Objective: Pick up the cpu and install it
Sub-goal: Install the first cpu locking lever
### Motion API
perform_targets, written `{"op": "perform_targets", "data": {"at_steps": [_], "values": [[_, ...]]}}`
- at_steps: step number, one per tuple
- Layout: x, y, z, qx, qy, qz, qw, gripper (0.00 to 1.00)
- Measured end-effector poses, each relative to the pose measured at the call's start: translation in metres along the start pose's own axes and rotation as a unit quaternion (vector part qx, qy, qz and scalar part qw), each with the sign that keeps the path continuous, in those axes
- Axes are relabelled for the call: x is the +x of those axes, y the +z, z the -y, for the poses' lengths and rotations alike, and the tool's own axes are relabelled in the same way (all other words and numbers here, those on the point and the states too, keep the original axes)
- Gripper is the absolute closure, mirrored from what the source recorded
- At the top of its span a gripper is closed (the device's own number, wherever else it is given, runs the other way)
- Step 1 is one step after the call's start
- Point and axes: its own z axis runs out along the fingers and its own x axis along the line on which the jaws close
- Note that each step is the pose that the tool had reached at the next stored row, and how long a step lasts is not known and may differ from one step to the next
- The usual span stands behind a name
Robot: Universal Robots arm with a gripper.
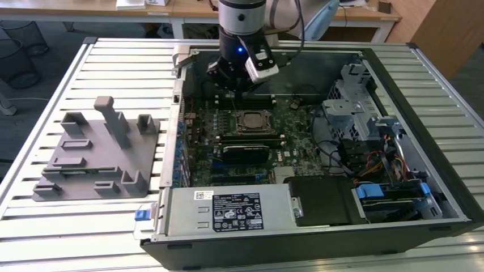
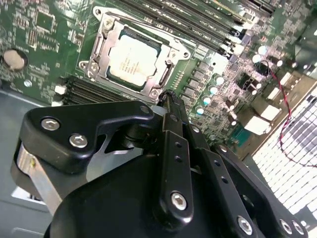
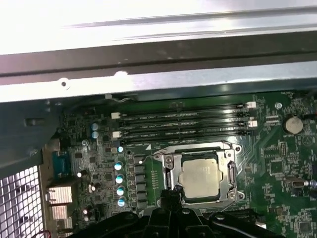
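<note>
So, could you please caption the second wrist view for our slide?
The cpu sits in its motherboard socket, with the gripper poised beside it.

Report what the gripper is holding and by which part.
Nothing is held. The gripper has its fingers together above the motherboard, beside the socket, where the cpu already sits.

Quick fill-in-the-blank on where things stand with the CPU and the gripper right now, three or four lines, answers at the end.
1. The cpu lies in the motherboard's ____, inside its metal frame.
2. In the exterior view, the gripper hangs inside the open computer ____.
3. In both wrist views the cpu's top looks ____ in colour.
4. In the exterior view, the grey fixture sits on the slatted table to the case's ____.

Missing words: socket; case; silvery-white; left
</note>
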Motion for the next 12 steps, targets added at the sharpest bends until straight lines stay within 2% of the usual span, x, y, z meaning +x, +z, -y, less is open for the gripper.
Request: {"op": "perform_targets", "data": {"at_steps": [12], "values": [[0.0186, 0.0004, -0.0017, -0.0001, -0.008, -0.0001, 1.0000, 0.89]]}}
